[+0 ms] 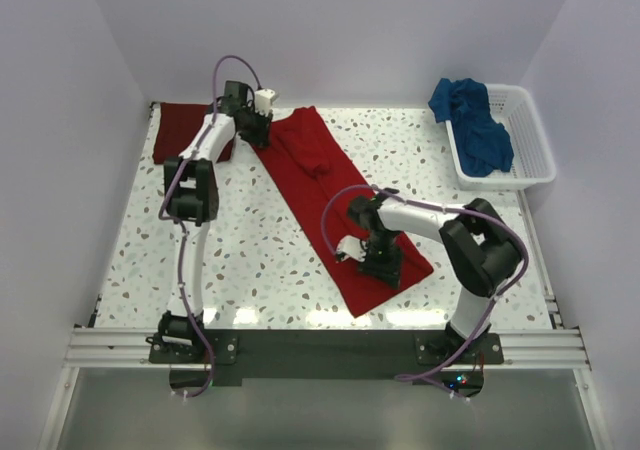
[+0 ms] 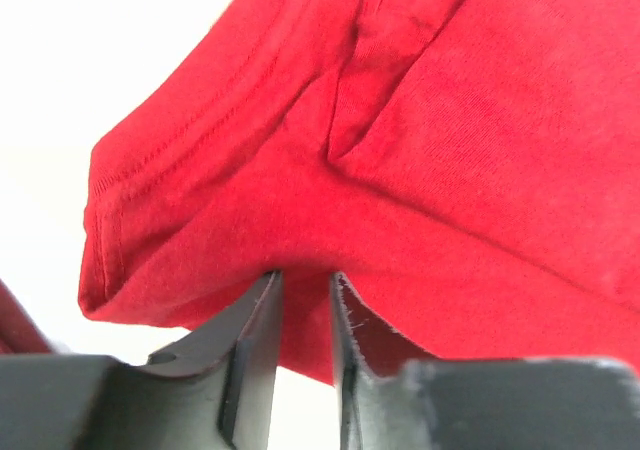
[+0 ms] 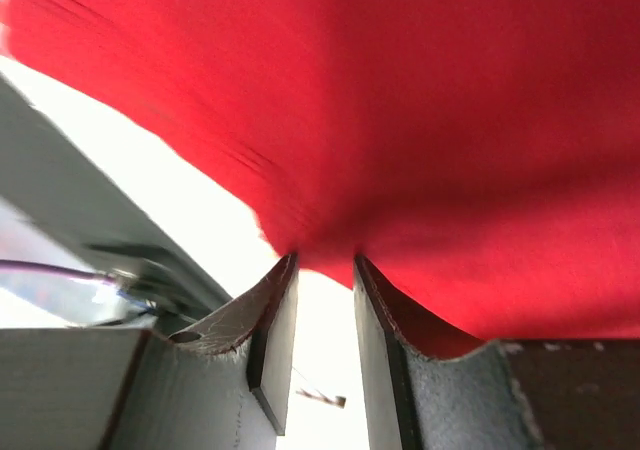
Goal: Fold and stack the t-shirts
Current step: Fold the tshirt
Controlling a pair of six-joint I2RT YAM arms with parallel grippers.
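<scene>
The middle t-shirt (image 1: 310,185) lies on the table (image 1: 250,260) as a slanting strip, from far and left of centre to near and right of centre. The left gripper (image 2: 305,275) is at its far end and the right gripper (image 3: 325,260) at its near end, each part open and empty. The corner t-shirt (image 1: 180,130) lies in the far left corner, left of the left gripper. The basket (image 1: 538,150) stands at the far right edge, and the third t-shirt (image 1: 480,135) lies in it, hanging over its far left rim.
</scene>
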